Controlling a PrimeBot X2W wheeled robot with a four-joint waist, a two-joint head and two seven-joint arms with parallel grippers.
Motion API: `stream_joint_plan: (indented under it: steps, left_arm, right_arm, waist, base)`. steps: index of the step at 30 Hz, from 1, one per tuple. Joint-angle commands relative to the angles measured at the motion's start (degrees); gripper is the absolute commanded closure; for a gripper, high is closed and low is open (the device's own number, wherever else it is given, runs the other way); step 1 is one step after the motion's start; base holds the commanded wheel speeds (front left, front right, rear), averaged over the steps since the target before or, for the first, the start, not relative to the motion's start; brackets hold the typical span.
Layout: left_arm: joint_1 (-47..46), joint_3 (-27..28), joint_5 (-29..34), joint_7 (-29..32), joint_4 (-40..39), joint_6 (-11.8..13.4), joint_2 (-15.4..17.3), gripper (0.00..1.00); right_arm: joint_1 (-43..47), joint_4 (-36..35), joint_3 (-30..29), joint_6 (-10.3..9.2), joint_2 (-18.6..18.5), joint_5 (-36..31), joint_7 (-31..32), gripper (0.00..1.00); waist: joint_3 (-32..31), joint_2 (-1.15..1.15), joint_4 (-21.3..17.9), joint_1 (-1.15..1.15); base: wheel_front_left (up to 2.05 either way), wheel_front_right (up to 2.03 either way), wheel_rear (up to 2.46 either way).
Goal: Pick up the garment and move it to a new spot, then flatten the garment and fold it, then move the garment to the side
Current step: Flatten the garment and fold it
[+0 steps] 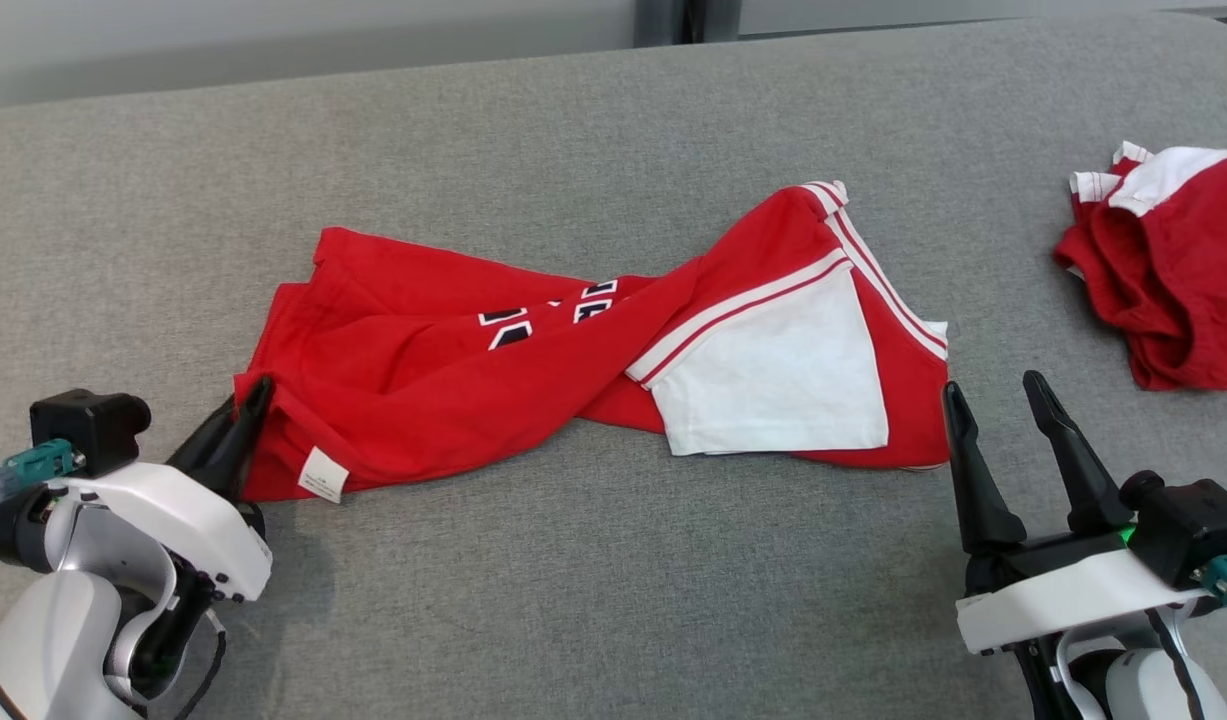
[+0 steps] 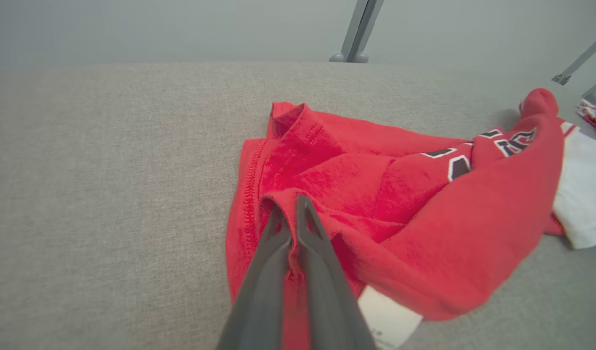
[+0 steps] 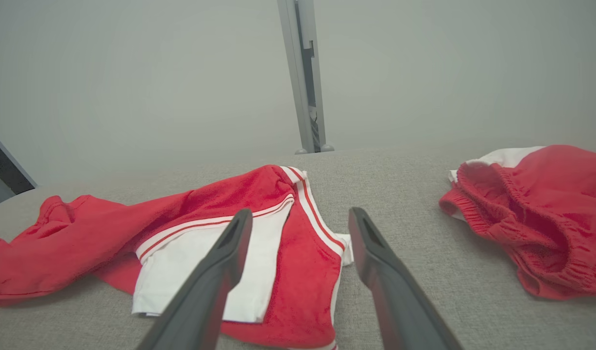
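Nearest to me, at the near left edge of the grey cloth tabletop (image 1: 573, 580), my left tool (image 1: 258, 395) is clenched on the hem of the red shirt (image 1: 403, 370). In the left wrist view its two dark fingers (image 2: 302, 233) are pressed together with a fold of red cloth pinched between them. A white label (image 1: 323, 474) hangs off the hem just beside that grip.

At the near right, my right tool (image 1: 993, 388) is released, its fingers spread wide and holding nothing. It sits just beside the shirt's right end; I cannot tell if it touches the cloth.

The shirt lies across the middle of the tabletop, running from left to right and twisted about halfway along. The left half is plain red with part of a black and white print showing. The right half shows a white sleeve (image 1: 773, 380) with red and white stripes along its seams.

Farther off, by the right edge, a second red and white garment (image 1: 1183, 280) lies bunched up, well apart from the shirt.

Beyond the far edge a grey post (image 3: 305, 73) stands against a pale wall.
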Motion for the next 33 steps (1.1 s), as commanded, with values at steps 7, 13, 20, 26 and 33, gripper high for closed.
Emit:
stream_joint_plan:
  steps: [7,13,20,26,33]
  left_arm:
    - [-4.1,2.5,0.8,-9.4,7.9,1.7,-2.7,0.00]
    - [-1.4,4.8,3.9,-17.4,6.2,6.5,-4.5,0.00]
    - [3.7,10.0,10.3,-18.8,-6.2,11.2,-6.9,0.00]
    - [10.5,12.1,16.2,-18.9,-15.7,12.2,-9.3,0.00]
    - [17.1,10.2,20.3,-18.9,-19.9,12.0,-9.5,0.00]
  right_arm:
    - [-1.2,0.5,-0.7,0.02,0.1,0.2,-1.4,0.00]
    - [-1.5,-0.1,-1.1,0.01,0.1,-0.4,-2.0,0.00]
    - [-0.8,-1.1,-1.7,0.02,-0.4,-1.9,-1.6,0.00]
    - [0.2,-1.1,-1.9,0.02,-0.7,-2.7,-0.7,0.00]
    - [2.7,-0.7,-2.8,0.01,-1.2,-3.0,0.4,0.00]
  waist:
    - [1.9,0.00,-1.2,0.00]
    - [1.4,0.00,1.3,0.00]
    - [-1.1,0.00,4.5,0.00]
    - [-3.8,0.00,6.0,0.00]
    - [-7.3,0.00,7.2,0.00]
  base:
    - [0.00,0.00,0.00]
    - [0.00,0.00,0.00]
    - [0.00,0.00,0.00]
    - [0.00,0.00,0.00]
    - [0.00,0.00,0.00]
